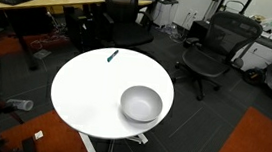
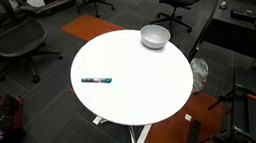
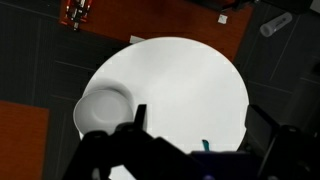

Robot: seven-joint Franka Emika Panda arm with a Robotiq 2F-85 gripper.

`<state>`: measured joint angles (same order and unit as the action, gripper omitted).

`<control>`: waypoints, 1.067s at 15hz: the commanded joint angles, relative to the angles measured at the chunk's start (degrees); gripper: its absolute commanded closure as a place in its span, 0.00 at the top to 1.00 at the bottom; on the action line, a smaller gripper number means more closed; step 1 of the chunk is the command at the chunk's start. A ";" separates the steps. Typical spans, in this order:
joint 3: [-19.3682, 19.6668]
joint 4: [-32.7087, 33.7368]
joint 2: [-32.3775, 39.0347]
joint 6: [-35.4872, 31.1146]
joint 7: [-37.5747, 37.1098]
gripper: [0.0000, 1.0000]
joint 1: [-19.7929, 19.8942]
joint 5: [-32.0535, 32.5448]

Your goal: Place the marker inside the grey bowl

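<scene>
1. The marker (image 1: 112,56) lies flat near one edge of the white table (image 1: 84,91). The grey bowl (image 1: 141,104) stands upright near the opposite edge. The two are well apart, with bare tabletop between them.
2. That layout probably suits the task: the marker has to be lifted and carried across, not nudged in. Lying flat, it offers only its thin barrel for a pinch from above.
3. In an exterior view the marker (image 2: 96,79) points roughly towards the table's rim, and the bowl (image 2: 154,36) looks empty.
4. The gripper (image 3: 200,120) shows only in the wrist view, high above the table (image 3: 180,70) and looking straight down (neither exterior view catches the arm).
5. Its dark fingers (image 3: 139,113) stand wide apart, holding nothing and touching nothing.
6. In the wrist view the bowl (image 3: 103,110) sits off to one side. A sliver of teal, the marker (image 3: 205,146), shows low between the fingers, partly hidden by the gripper's body.
7. The task looks unstarted; the next move calls for a descent with the fingers set across the barrel.
</scene>
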<state>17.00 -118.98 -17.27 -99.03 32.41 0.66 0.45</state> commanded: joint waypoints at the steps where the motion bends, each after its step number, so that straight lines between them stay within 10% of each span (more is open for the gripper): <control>1: -2.26 1.51 1.79 -0.51 0.68 1.00 1.09 -0.02; 16: -14.44 4.60 10.62 -8.79 1.12 1.00 -2.99 5.33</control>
<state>3.42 -116.76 -11.17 -104.46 32.38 -1.82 4.56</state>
